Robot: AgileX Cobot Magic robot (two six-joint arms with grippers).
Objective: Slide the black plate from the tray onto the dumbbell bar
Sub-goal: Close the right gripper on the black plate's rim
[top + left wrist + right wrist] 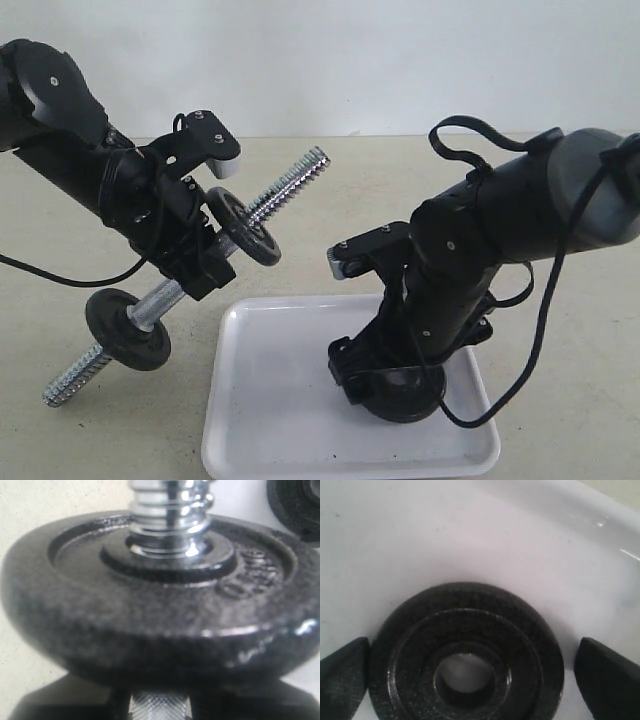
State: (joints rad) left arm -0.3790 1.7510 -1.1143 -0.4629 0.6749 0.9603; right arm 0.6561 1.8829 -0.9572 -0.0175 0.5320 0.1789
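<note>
The left pincer (pixel 205 265) is clenched on the knurled middle of the dumbbell bar (pixel 285 188). It holds the bar tilted above the bench (pixel 90 440), with the right threaded end higher. Two black discs sit on the bar: the lower disc (pixel 127 328) left of the pincer, the upper disc (pixel 243 226) just beside it on the right. Further right, the white tray (pixel 260 400) lies on the bench. The black plate (pixel 470 605) lies flat in the tray, toward its right side. The right pincer (pixel 472 677) is released and sits low over the plate, jaws wide, one on each side of the rim.
</note>
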